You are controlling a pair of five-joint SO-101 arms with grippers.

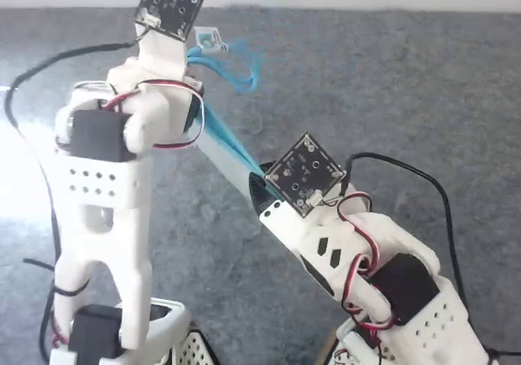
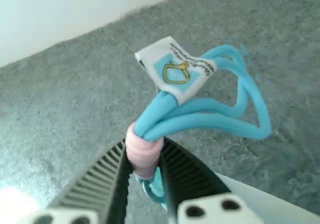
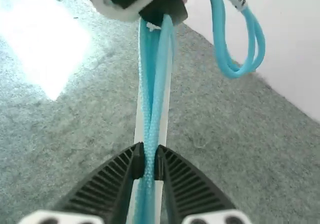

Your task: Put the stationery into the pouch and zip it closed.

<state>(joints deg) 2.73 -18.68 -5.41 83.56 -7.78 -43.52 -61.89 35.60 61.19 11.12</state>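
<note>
A pale pouch with a blue zip hangs stretched in the air between the two arms. My left gripper is shut on the pink zip pull. Blue cord loops and a white tag stick out beyond it. In the high view the cord and tag show at the far side. My right gripper is shut on the pouch's blue zip edge at the near end. The right wrist view has the left gripper at the pouch's other end.
Grey carpet-like cloth covers the table, with open room to the right. A white wall runs along the far edge. Black cables trail beside both arm bases. A bright patch of light lies at the left.
</note>
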